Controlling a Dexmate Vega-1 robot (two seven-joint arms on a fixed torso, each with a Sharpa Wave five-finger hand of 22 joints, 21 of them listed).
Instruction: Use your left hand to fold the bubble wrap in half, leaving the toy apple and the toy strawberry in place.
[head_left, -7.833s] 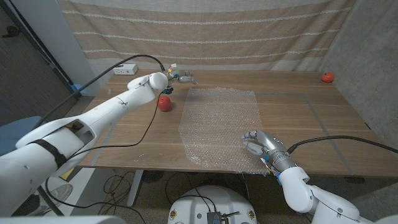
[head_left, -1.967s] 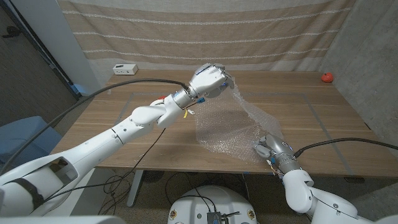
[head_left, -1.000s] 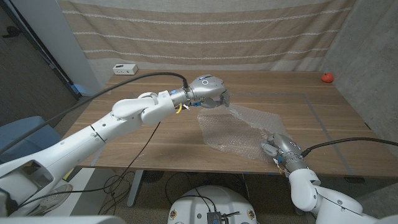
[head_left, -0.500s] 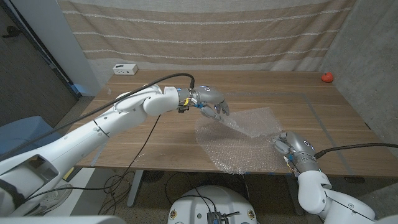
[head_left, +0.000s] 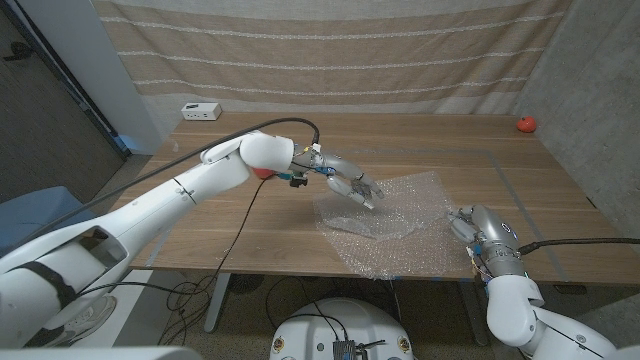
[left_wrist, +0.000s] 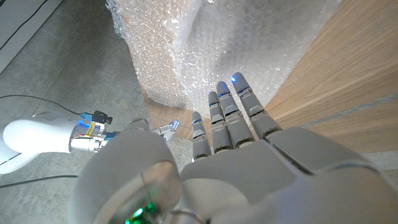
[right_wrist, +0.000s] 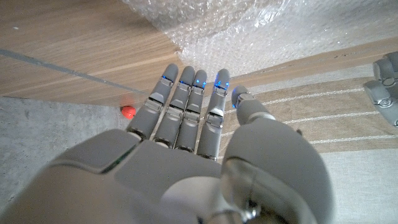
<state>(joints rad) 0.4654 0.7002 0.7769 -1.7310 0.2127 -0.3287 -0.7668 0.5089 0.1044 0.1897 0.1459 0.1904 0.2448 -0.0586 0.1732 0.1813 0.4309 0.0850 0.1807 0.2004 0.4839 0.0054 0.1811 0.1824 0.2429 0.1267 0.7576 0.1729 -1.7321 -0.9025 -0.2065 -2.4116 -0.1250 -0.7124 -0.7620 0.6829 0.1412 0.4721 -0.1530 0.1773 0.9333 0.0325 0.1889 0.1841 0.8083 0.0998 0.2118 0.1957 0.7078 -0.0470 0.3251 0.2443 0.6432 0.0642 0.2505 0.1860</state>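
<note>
**Left hand over the folded sheet — fold looks loose**

Left hand (head_left: 352, 186) is stretched out over the bubble wrap (head_left: 385, 215), fingers (left_wrist: 227, 112) extended side by side and nothing pinched; whether the tips press the sheet or hover just above it I cannot tell. Right hand (head_left: 478, 230) is near the bench's (head_left: 250, 230) front edge, just beside the sheet's right side, fingers bent and together, holding nothing.

Risks from here, as I judge them: the upper layer looks springy, so if the left hand lifts off without pressing the crease the flap may open up. A sideways sweep to flatten it could drag the whole sheet toward the front edge, where one corner already reaches the lip. The toy apple (head_left: 263, 171) sits close behind the left forearm — a careless pull-back of the arm could nudge it. The toy strawberry (head_left: 526, 124) is well apart, at the far right corner, and seems safe.

The wrap itself: clear, crinkled, doubled unevenly, its edges not lined up, lying right of the bench's middle toward the front.
</note>
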